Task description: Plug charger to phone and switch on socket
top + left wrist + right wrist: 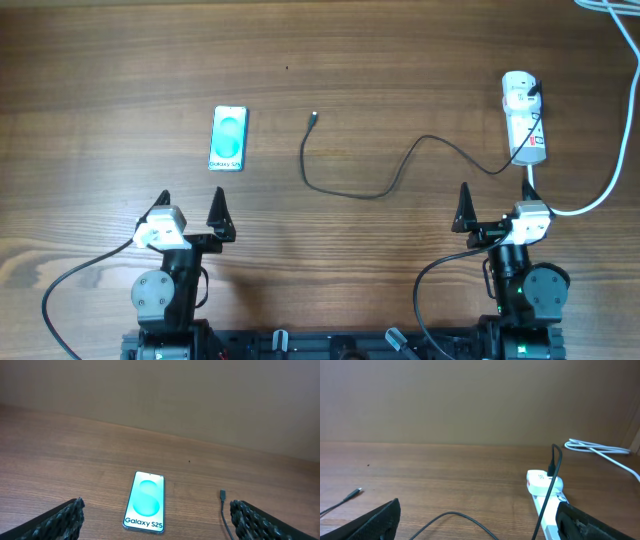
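No step is completed. The charger (375,197) tip is left unplugged at 3 o'clock of the phone (228,139). The socket (523,118) is untouched at 2 o'clock. The left gripper (190,200) and right gripper (497,205) are spread wide, empty.

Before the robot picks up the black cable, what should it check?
1. The phone lies flat, screen up, nothing on it: ok.
2. The charger has its plug tip free on the table, apart from the phone: ok.
3. The charger's other end sits in the socket: ok.
4. The socket's switch position: cannot tell.
5. The left gripper and right gripper are open and empty: ok.
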You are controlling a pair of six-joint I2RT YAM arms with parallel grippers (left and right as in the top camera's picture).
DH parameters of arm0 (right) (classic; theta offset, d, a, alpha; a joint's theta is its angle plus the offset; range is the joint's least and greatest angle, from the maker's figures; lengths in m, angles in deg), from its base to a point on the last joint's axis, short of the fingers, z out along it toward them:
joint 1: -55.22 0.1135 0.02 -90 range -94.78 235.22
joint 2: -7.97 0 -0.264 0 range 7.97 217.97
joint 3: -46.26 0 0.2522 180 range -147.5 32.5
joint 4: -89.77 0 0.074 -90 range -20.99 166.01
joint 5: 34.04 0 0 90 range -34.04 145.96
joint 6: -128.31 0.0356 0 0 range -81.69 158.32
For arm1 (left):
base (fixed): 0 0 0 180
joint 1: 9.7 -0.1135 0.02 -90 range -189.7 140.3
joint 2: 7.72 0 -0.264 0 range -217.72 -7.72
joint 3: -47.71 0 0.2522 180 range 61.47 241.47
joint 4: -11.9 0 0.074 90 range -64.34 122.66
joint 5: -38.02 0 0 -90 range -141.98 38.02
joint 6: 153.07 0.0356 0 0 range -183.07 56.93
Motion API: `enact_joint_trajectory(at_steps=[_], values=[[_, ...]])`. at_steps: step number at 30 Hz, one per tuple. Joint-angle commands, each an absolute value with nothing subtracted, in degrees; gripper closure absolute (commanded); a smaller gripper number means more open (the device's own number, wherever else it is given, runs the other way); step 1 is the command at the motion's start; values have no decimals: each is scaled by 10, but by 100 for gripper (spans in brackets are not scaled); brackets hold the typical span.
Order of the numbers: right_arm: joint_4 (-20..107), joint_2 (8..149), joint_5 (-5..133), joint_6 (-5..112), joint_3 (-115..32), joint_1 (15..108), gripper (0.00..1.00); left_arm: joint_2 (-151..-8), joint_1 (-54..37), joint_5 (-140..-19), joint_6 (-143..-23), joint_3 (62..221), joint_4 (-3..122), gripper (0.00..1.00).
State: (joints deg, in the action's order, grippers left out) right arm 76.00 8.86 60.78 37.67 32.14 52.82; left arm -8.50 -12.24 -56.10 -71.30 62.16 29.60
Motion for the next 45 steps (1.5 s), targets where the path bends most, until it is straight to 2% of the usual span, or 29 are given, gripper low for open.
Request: enact_joint_trajectory(at_steps=[1,43,45], values=[[761,84,598,385,322,532,0,-81,-126,-555,-708,618,298,0],[762,84,598,384,322,532,0,-81,-126,-555,-708,618,298,0],[762,84,600,413,322,532,0,-81,-126,-555,-709,618,298,0]])
